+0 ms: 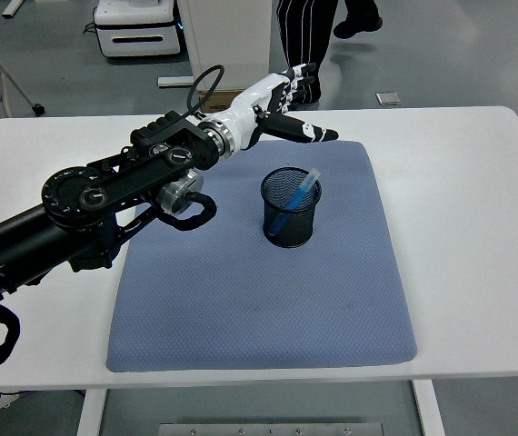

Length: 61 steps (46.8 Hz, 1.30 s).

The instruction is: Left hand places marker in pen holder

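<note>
The marker (297,201) stands tilted inside the black mesh pen holder (290,208), which sits on the blue mat (259,300) toward the tabletop's (477,227) far edge. The left hand (282,109) hovers empty near the far edge, fingers extended and loose, apart from the holder and marker.

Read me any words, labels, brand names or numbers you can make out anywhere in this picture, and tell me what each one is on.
None can be read.
Black mesh pen holder, blue marker, blue mat, white table: no print visible.
White machine behind the table: any marks too small to read.
</note>
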Motion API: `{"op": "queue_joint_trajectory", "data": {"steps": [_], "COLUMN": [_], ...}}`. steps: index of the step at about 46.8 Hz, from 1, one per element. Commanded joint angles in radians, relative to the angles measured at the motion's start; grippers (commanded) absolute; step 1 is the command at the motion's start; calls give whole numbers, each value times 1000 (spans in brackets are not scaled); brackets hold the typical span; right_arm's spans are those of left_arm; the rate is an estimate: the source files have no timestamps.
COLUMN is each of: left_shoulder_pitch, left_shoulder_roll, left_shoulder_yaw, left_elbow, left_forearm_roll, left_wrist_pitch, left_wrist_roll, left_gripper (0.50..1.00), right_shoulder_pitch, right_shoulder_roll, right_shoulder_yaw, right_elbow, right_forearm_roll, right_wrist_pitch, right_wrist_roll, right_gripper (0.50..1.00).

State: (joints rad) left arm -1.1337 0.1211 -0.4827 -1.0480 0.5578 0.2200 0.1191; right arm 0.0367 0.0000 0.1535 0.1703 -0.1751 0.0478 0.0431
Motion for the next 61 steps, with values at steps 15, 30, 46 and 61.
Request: {"op": "queue_joint_trajectory", "data": {"steps": [15, 30, 46, 61], "left_shoulder_pitch": [155, 235, 281, 347], "left_shoulder_roll": [2, 5, 51, 40], "left_shoulder_yaw": [-241, -247, -293, -327], "left_elbow": [11, 135, 194, 355], "left_forearm_roll": [-53, -183, -490, -585], "left_wrist_pitch": [4, 7, -10, -229], "left_wrist_roll": [-39, -278, -371, -415], "left_gripper": [1000, 1000, 1000, 1000], "right_shoulder_pitch": [0, 0, 0, 0], "right_shoulder_roll": [0, 0, 0, 0], "right_shoulder_yaw": [0, 0, 0, -3], "right_elbow": [0, 0, 0, 0], "right_forearm_roll": [0, 0, 0, -1], "right_wrist_pitch": [0, 0, 0, 0], "right_wrist_roll": [0, 0, 0, 0], "right_gripper": [1000, 1000, 1000, 1000]}}
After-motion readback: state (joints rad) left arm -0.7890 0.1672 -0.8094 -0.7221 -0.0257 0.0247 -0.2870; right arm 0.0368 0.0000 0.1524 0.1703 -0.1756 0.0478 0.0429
